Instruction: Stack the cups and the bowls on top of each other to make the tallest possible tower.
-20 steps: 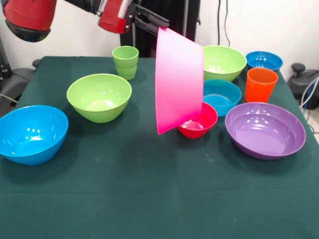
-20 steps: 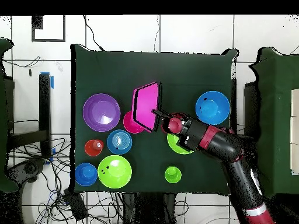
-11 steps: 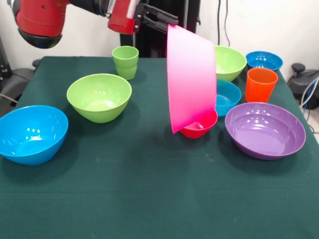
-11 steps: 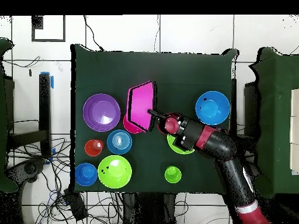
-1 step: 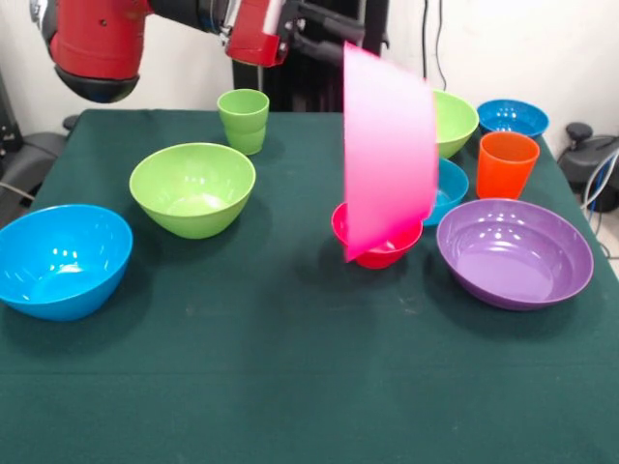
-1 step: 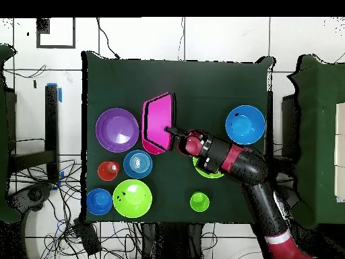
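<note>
The big pink bowl [image 5: 387, 155] hangs on edge, its rim pinched by my gripper [image 5: 337, 34], which is shut on it. The bowl's lower edge hovers just over the small red-pink bowl [image 5: 375, 240]. From overhead, the pink bowl [image 6: 158, 125] partly hides that red-pink bowl, and the gripper [image 6: 172, 130] holds its rim. A wide purple bowl [image 5: 515, 253] lies to the right, with the orange cup [image 5: 507, 164] behind it. The light green cup [image 5: 244, 121] stands at the back. Lime green bowls [image 5: 192, 188] [image 5: 453, 121] and blue bowls [image 5: 63, 261] [image 5: 447, 188] [image 5: 513, 118] are spread around.
All bowls and cups rest on a dark green cloth [image 5: 290, 367] with its front half bare. Overhead, the arm [image 6: 242, 168] crosses above one lime green bowl [image 6: 209, 170]. Cables and stands surround the table.
My gripper has carried the pink bowl rightward in the front view, from beside the red-pink bowl to above it and closer to the purple bowl. Nothing else moved.
</note>
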Robot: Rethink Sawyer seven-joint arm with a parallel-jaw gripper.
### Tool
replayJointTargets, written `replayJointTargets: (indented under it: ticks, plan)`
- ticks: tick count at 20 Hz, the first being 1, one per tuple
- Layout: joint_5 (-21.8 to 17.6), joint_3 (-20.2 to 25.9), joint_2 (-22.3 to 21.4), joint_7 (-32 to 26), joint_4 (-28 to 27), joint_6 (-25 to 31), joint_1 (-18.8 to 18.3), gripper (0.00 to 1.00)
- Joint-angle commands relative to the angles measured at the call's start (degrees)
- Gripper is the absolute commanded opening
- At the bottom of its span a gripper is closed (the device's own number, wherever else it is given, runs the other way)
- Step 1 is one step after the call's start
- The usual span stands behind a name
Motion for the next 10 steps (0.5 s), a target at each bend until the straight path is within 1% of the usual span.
replayJointTargets:
  ticks: [1,4,7,10]
  plan:
    - [1.33,-5.50,4.60,-19.94,-3.30,5.96,2.80,1.00]
    - [1.81,-5.46,5.04,-20.50,-3.50,6.38,2.89,1.00]
    - [1.97,-4.67,5.07,-22.41,-4.18,7.41,3.43,1.00]
    - [2.07,-5.09,5.59,-21.97,-4.30,7.16,3.41,1.00]
